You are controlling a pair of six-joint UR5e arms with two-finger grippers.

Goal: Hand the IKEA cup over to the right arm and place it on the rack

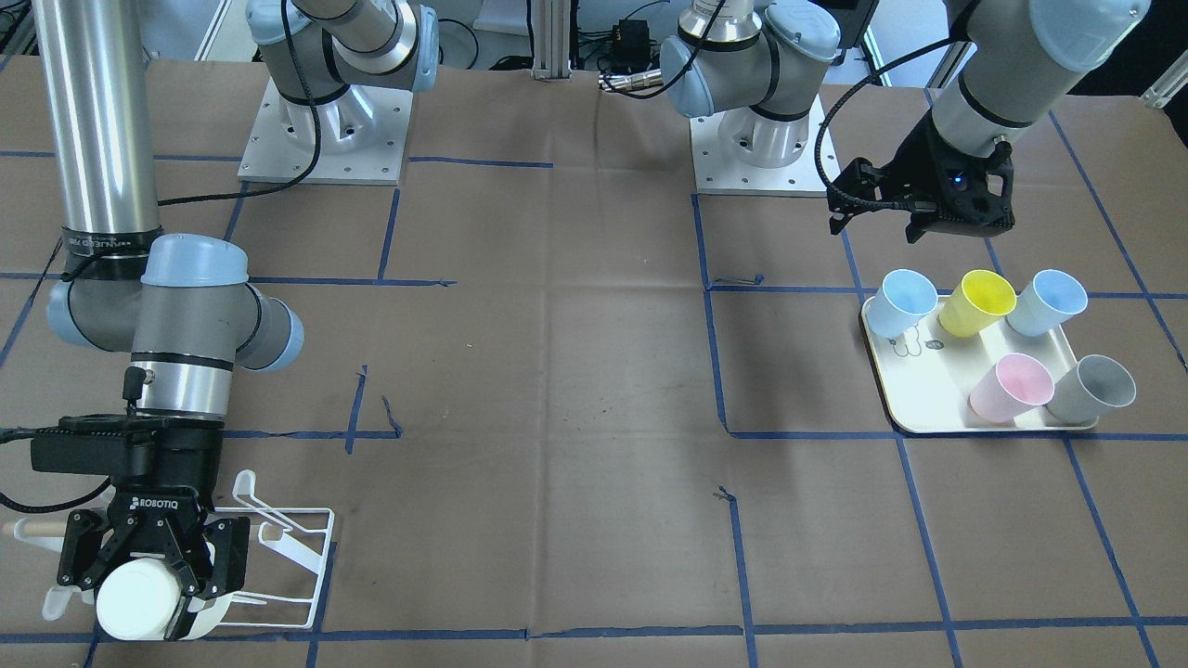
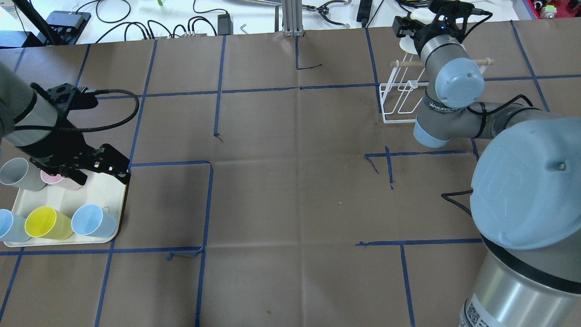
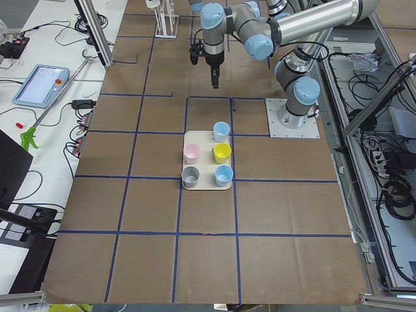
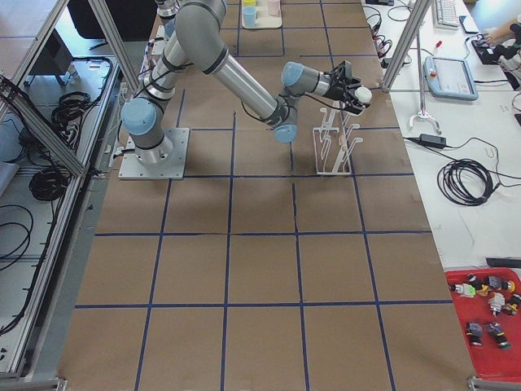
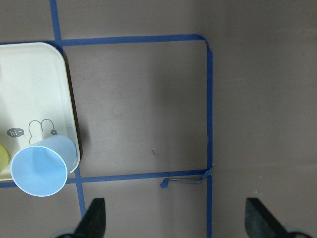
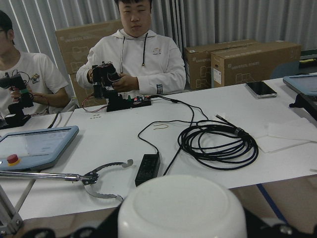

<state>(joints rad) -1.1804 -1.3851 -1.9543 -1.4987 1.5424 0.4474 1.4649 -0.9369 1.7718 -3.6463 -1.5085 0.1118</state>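
My right gripper point(image 1: 144, 603) is shut on a white IKEA cup point(image 1: 130, 603), held on its side with its base facing away from the robot. It hangs over the white wire rack point(image 1: 297, 547) near the wooden dowel point(image 1: 28, 529). In the overhead view the right gripper point(image 2: 415, 29) and cup point(image 2: 407, 44) are at the rack's point(image 2: 399, 106) far end. The right wrist view shows the cup's base point(image 6: 181, 208). My left gripper point(image 1: 877, 227) is open and empty, above the table just beside the cream tray's point(image 1: 928, 413) robot-side corner; its fingertips point(image 5: 94, 220) are wide apart.
The tray point(image 2: 97, 195) holds two light blue cups point(image 1: 905, 301), a yellow cup point(image 1: 974, 301), a pink cup point(image 1: 1010, 388) and a grey cup point(image 1: 1093, 388). Blue tape lines cross the brown table. Operators sit beyond the far edge in the right wrist view.
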